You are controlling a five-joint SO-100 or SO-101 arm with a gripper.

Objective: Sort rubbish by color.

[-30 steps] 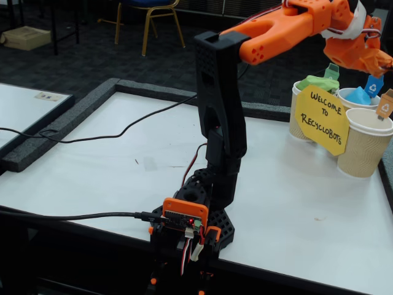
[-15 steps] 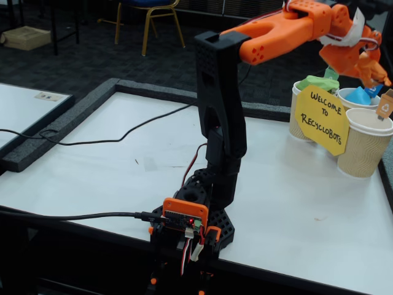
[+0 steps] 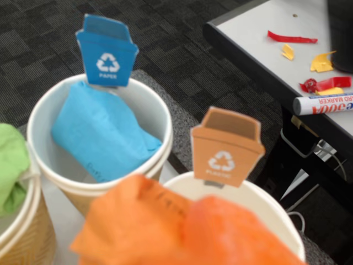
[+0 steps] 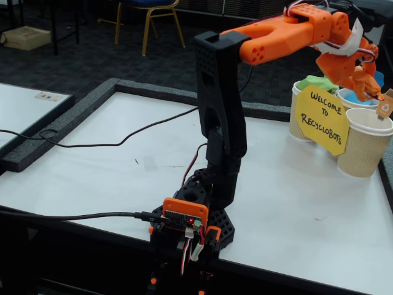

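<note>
Lowered pincer [image 4: 368,86] seemingly holds orange lump [image 3: 182,232] over orange-tagged cup [image 3: 276,212].

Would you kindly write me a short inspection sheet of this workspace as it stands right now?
Surface: white table with a dark border, mostly bare.
Job's things: green lump sits in the left cup; blue lump sits in the blue-tagged cup; orange lump hangs above the orange-tagged cup.
Clutter: yellow sign leaning against the cups.
Grippers: gripper is over the cups; the jaws grip the orange lump.
Cables: black cable crosses the table; another plugs into the arm base.
Surroundings: dark carpet, chair, side table with marker and coloured scraps.
</note>
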